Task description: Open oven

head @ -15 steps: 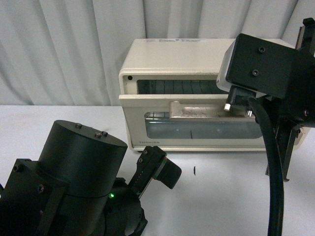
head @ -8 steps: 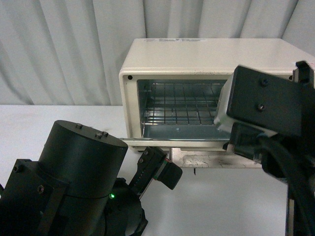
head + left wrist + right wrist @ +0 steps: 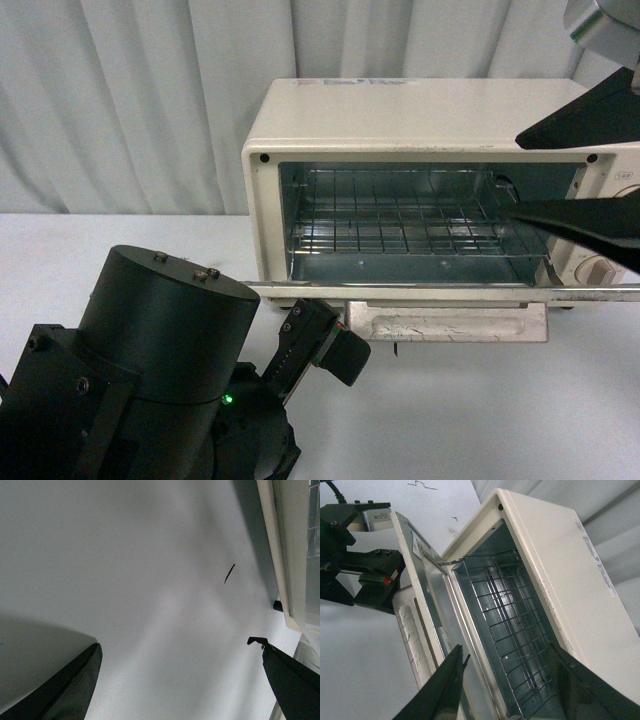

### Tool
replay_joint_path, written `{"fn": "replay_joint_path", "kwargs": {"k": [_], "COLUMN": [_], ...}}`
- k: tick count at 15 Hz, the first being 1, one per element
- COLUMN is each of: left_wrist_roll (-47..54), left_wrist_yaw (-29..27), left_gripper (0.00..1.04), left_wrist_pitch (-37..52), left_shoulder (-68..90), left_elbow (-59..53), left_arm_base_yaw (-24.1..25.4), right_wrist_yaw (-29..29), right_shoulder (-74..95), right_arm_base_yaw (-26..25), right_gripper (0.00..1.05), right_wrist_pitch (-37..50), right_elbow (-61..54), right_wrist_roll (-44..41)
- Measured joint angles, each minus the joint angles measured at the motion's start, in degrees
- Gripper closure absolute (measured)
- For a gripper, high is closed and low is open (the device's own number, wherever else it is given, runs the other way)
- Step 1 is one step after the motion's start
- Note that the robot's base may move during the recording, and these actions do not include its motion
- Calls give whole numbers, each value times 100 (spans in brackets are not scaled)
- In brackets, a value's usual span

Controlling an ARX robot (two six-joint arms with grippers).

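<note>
Right end effector (image 3: 509, 655) has let go of the handle (image 3: 445, 323) and pulled up and back. Half a second ago its bulk sat low against the bar, and a second ago it was pressed to the handle with the door (image 3: 440, 293) only partly tipped. Now its two dark fingers are spread wide and grasp nothing. From the wrist view they frame the open mouth of the oven (image 3: 400, 120), which lies just ahead of and below them.

The door has swung all the way down. It lies flat, level with the oven floor, beneath and in front of the right end effector, with the handle hanging off its outer edge toward the robot. The wire rack (image 3: 400, 215) and the metal cavity show in full. One knob (image 3: 600, 270) peeks out under the lower finger.

Left end effector (image 3: 175, 645) hangs parked with its fingers apart, empty, above bare tabletop (image 3: 450, 420). The oven's near edge and the dropped door pass just off to one side of it, and nothing touches them.

By my judgement the task is as good as finished. The door rests open without support, so the release has not let it spring back. What remains, if anything, is for the right arm to clear away without brushing the door or the oven's top edge.
</note>
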Motion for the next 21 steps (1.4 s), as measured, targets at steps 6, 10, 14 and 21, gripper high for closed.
{"fn": "replay_joint_path", "kwargs": {"k": [6,10,14,21], "left_wrist_roll": [0,0,-2,-4], "left_wrist_yaw": [0,0,-7,7], "left_gripper": [7,7,7,7], "left_wrist_pitch": [0,2,0,2], "left_shoulder": [0,0,0,0], "left_elbow": [0,0,-2,-2], "left_arm_base_yaw": [0,0,-7,-7], "right_wrist_yaw": [0,1355,3742,2806], "right_shoulder": [0,50,-850,-2944], "right_arm_base_yaw": [2,221,-297,-1078], "right_gripper": [7,16,60,103], "right_wrist_pitch": [4,1834,4380,3508], "right_elbow": [0,-514,-2253,-3606], "right_wrist_roll": [0,857,4673,5552]}}
